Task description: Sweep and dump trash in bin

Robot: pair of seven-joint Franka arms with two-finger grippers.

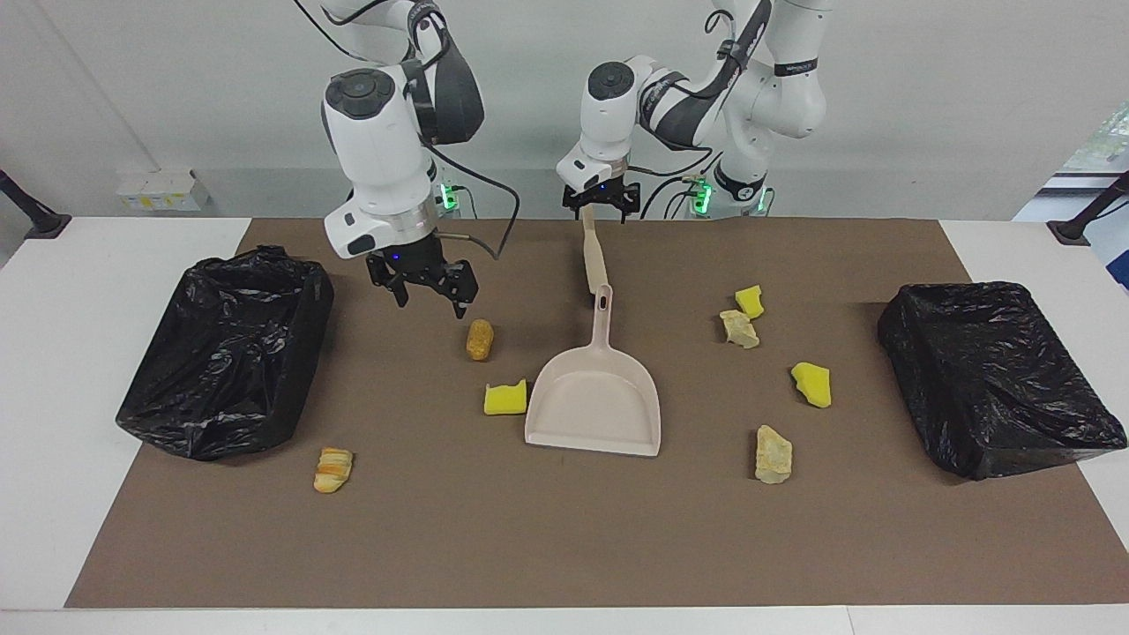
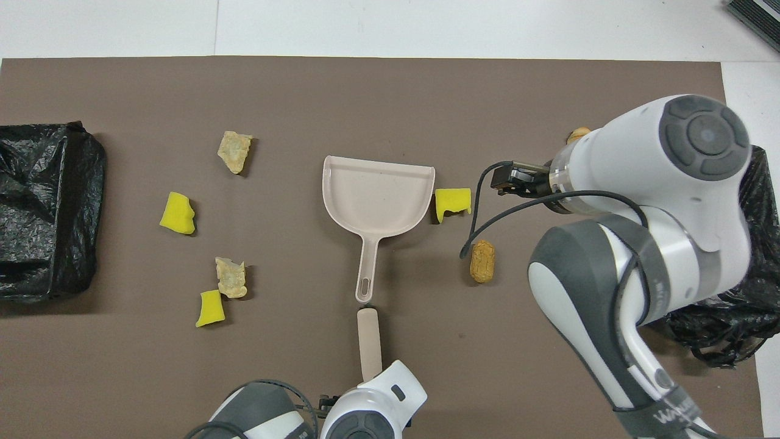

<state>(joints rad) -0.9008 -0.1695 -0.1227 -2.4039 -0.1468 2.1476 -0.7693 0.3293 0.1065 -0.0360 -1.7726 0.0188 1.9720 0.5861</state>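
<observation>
Left gripper (image 1: 601, 206), top centre, hangs open above the brush (image 1: 593, 257); right gripper (image 1: 428, 287), upper left, open, empty.

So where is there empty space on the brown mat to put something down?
The widest bare strip runs along the brown mat edge farthest from the robots, past the dustpan. More lies between the striped bread piece and the dustpan. It is crowded around the dustpan, where the trash is scattered on both sides.
</observation>
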